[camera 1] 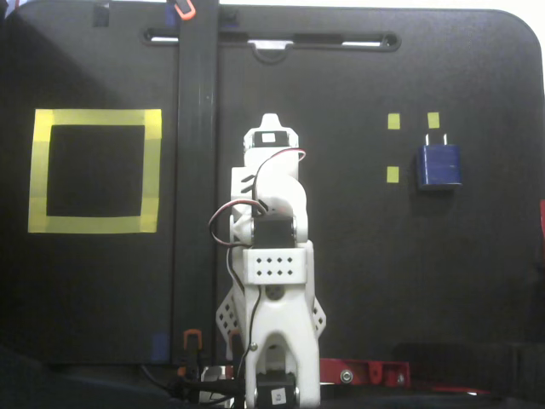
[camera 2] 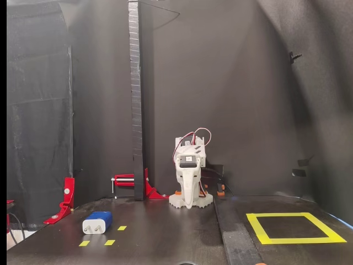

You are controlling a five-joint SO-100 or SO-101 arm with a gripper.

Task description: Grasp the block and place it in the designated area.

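The dark blue block (camera 1: 438,164) lies flat on the black table at the right in a fixed view from above, its two pale prongs pointing to the far edge. From the front it sits at the lower left, the block (camera 2: 97,222) turned prong end toward the camera. The designated area (camera 1: 94,117) is a wide yellow tape frame at the left, seen again at the lower right as the designated area (camera 2: 300,240). My white arm is folded over its base in the middle, between the two. The gripper (camera 1: 269,118) (camera 2: 189,203) is shut and holds nothing, far from the block.
Three small yellow tape squares (camera 1: 393,121) lie near the block. A tall black post (camera 2: 135,99) stands beside the arm, clamped by a red clamp (camera 2: 129,181); a separate beam (camera 1: 196,170) crosses the table between arm and frame. Another red bracket (camera 2: 66,199) is at the left edge.
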